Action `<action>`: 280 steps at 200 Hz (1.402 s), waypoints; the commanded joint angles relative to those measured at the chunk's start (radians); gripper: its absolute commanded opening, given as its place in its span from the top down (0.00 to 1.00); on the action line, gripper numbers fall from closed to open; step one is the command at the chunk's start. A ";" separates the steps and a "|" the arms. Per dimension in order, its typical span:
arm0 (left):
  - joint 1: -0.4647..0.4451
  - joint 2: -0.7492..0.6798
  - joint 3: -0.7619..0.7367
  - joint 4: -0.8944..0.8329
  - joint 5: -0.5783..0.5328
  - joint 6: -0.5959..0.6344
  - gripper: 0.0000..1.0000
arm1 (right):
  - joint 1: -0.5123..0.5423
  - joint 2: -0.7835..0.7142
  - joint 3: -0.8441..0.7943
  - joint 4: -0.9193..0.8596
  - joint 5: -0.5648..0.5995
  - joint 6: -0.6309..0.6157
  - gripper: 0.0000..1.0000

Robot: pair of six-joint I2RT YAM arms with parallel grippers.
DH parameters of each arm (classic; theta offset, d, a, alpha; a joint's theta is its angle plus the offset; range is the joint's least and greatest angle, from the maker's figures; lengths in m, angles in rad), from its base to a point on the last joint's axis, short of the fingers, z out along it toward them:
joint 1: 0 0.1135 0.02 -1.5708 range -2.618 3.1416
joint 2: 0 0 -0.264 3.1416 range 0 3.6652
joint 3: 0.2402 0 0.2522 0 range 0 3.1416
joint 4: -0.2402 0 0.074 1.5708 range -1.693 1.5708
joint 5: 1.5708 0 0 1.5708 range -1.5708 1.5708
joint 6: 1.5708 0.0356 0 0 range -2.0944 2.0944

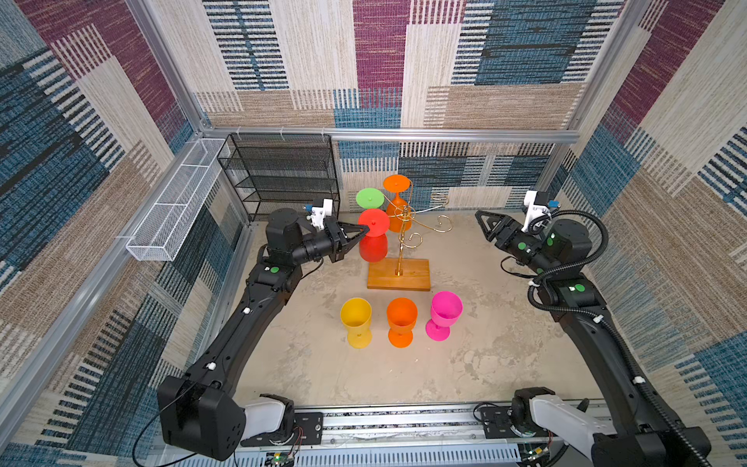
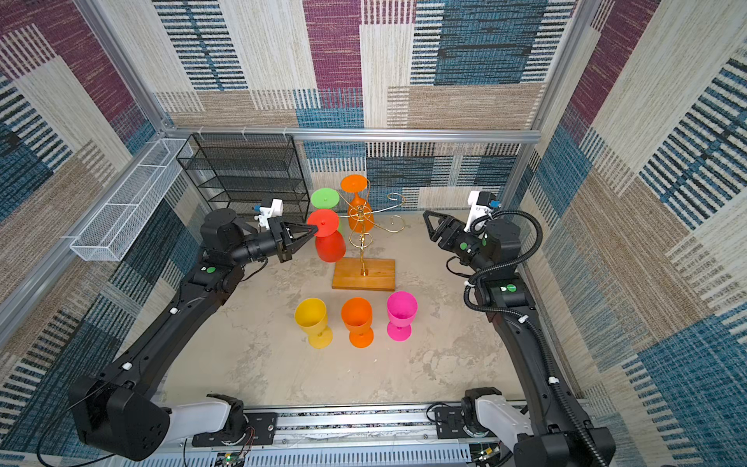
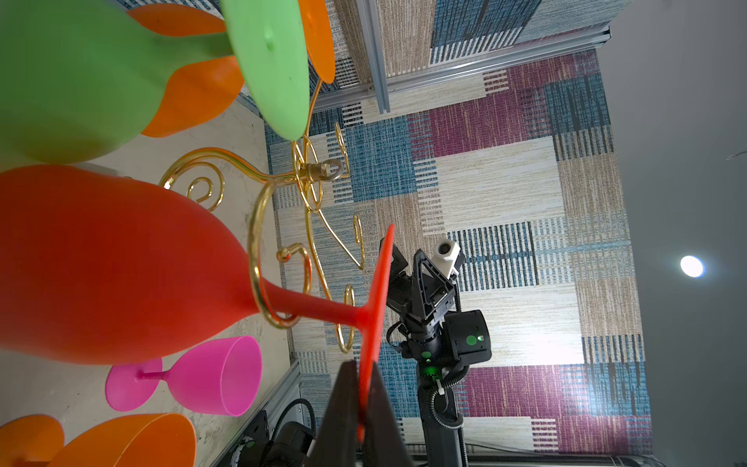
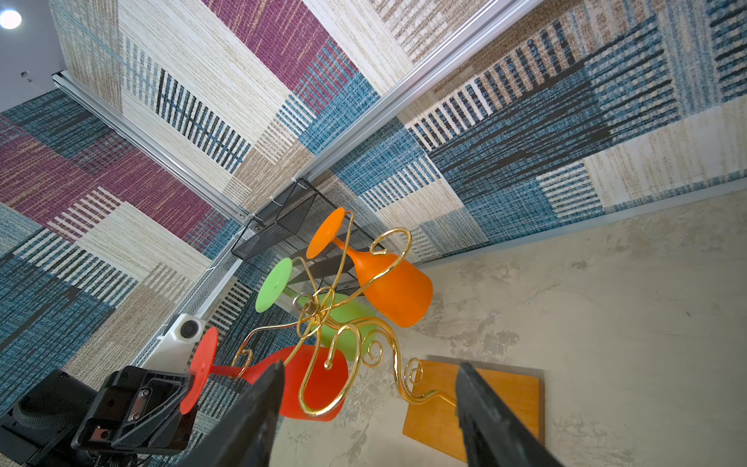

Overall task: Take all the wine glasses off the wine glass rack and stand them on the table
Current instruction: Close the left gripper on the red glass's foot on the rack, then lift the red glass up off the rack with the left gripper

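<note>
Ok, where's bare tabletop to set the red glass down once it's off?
Widest free patch: tabletop between the near rail and the row of yellow glass, orange glass and pink glass. Also free: right of the wooden base, toward the right arm. Crowded: around the rack, and the strip between base and row.

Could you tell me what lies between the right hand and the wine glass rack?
Nothing: in both top views only bare tabletop separates the open right hand from the wine glass rack.
</note>
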 commanded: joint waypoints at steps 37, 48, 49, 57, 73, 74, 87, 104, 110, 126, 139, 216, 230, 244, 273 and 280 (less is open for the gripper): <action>0.034 -0.004 0.021 -0.030 0.029 -0.010 1.00 | -0.001 0.004 0.000 0.015 -0.012 -0.009 0.32; 0.043 -0.004 0.026 -0.039 0.032 -0.006 1.00 | -0.001 0.005 0.000 0.017 -0.013 -0.009 0.32; 0.044 -0.003 0.026 -0.040 0.032 -0.006 1.00 | -0.001 0.005 0.000 0.018 -0.013 -0.009 0.32; 0.050 -0.001 0.030 -0.041 0.033 -0.005 1.00 | -0.001 0.007 0.002 0.017 -0.013 -0.009 0.31; 0.056 0.006 0.041 -0.041 0.035 -0.002 1.00 | -0.001 0.008 0.004 0.018 -0.014 -0.010 0.31; 0.056 0.006 0.042 -0.042 0.036 -0.001 1.00 | -0.001 0.008 0.004 0.018 -0.015 -0.010 0.32; 0.058 0.018 0.056 -0.043 0.037 0.006 1.00 | -0.003 0.010 0.005 0.021 -0.015 -0.009 0.31; 0.059 0.038 0.070 -0.035 0.035 0.004 1.00 | -0.003 0.013 0.002 0.025 -0.018 -0.009 0.32; 0.059 0.046 0.073 -0.027 0.036 -0.001 1.00 | -0.003 0.013 0.000 0.025 -0.018 -0.008 0.32; 0.059 0.064 0.078 0.000 0.038 -0.017 1.00 | -0.003 0.013 -0.003 0.023 -0.018 -0.009 0.31; 0.059 0.075 0.087 0.004 0.037 -0.017 1.00 | -0.005 0.010 -0.004 0.021 -0.017 -0.010 0.31; 0.036 0.103 0.119 0.004 0.036 -0.015 1.00 | -0.007 0.013 -0.015 0.034 -0.023 -0.006 0.32; 0.028 0.111 0.119 0.004 0.036 -0.015 1.00 | -0.008 0.013 -0.015 0.035 -0.023 -0.006 0.32; 0.019 0.117 0.117 0.004 0.034 -0.014 1.00 | -0.009 0.012 -0.017 0.034 -0.023 -0.007 0.32; -0.006 0.134 0.123 0.004 0.036 -0.009 1.00 | -0.009 0.009 -0.020 0.032 -0.023 -0.009 0.32; -0.013 0.138 0.126 0.004 0.037 -0.009 1.00 | -0.011 0.008 -0.021 0.032 -0.023 -0.009 0.32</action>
